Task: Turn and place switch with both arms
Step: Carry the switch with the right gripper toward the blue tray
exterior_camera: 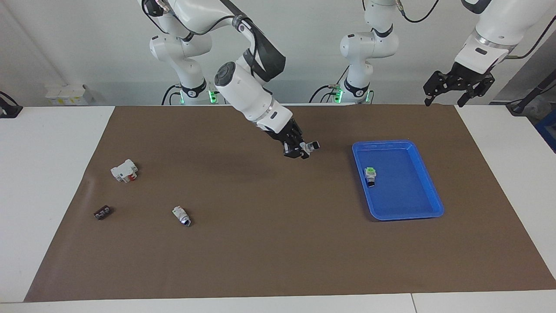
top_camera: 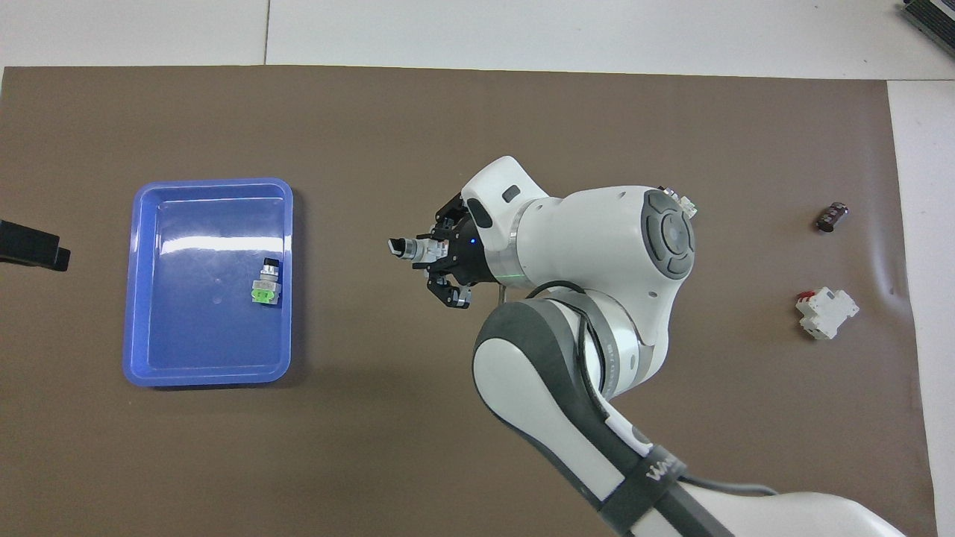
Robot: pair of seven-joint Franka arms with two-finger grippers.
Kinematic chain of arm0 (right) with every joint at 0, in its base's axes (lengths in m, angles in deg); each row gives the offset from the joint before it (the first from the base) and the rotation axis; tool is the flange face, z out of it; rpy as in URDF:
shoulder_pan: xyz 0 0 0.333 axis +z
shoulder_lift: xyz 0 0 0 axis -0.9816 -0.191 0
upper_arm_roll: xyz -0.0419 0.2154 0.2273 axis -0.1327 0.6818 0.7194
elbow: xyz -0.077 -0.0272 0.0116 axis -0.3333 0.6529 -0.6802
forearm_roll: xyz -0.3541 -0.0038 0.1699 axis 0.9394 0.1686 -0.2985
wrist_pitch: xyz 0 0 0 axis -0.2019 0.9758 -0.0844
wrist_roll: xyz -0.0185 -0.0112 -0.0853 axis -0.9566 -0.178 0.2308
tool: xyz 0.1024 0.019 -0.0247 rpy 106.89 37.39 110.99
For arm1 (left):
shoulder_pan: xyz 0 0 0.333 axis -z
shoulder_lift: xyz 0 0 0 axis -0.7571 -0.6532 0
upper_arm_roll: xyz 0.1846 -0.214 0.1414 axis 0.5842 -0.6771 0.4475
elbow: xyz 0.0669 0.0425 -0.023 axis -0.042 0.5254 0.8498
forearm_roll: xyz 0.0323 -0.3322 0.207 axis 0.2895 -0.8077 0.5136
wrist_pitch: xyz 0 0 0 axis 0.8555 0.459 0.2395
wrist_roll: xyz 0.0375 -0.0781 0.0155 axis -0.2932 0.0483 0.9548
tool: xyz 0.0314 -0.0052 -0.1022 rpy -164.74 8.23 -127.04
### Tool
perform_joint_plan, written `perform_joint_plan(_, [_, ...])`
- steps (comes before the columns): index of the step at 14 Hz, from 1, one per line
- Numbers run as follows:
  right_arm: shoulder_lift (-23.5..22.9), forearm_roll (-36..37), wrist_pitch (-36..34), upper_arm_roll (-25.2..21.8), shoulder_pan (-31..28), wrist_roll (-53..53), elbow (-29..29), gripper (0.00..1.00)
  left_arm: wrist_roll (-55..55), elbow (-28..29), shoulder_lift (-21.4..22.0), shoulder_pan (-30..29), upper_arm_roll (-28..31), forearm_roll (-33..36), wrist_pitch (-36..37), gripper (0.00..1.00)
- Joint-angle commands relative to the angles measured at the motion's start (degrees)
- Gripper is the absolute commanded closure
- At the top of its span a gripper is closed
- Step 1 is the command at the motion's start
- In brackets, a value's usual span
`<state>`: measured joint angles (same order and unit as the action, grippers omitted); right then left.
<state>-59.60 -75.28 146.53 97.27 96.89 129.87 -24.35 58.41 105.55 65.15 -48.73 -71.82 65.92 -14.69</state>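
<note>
My right gripper (exterior_camera: 302,150) is shut on the switch (exterior_camera: 312,145) and holds it above the brown mat, beside the blue tray (exterior_camera: 428,182). The switch lies sideways, with its black knob pointing toward the tray. Its silver collar shows, but the end between the fingers is hidden. In the overhead view the right gripper (top_camera: 431,253) and the switch (top_camera: 406,247) are over the mat's middle. My left gripper (exterior_camera: 444,101) waits, raised and open, over the mat's edge at the left arm's end. Only its black tip (top_camera: 30,246) shows in the overhead view.
A switch with a green end (exterior_camera: 370,176) lies in the tray. Toward the right arm's end lie another small switch (exterior_camera: 181,216), a white block with red marks (exterior_camera: 125,171) and a small dark part (exterior_camera: 102,212). The brown mat (exterior_camera: 278,252) covers the table.
</note>
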Motion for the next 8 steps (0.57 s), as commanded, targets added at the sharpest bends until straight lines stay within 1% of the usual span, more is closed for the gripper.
perform_joint_plan(1, [-1.01, -2.71, 3.22, 0.65, 2.38, -0.72, 1.10, 1.00, 0.53, 1.99, 1.70, -0.31, -0.12, -0.31, -0.57, 0.00])
perform_joint_plan(3, [-0.92, -3.16, 6.55, 0.65, 5.11, -1.69, 1.01, 1.00, 0.53, 1.99, 1.70, -0.31, -0.12, -0.31, -0.57, 0.00])
perform_joint_plan(6, [-0.83, -3.25, 10.33, 0.65, 7.22, -2.31, 1.01, 1.00, 0.53, 1.99, 1.70, -0.31, -0.12, -0.31, -0.57, 0.00])
perform_joint_plan(8, [-0.74, -3.16, 12.36, 0.65, 8.63, -4.93, 1.01, 1.00, 0.53, 1.99, 1.70, 0.30, -0.12, -0.31, -0.57, 0.00])
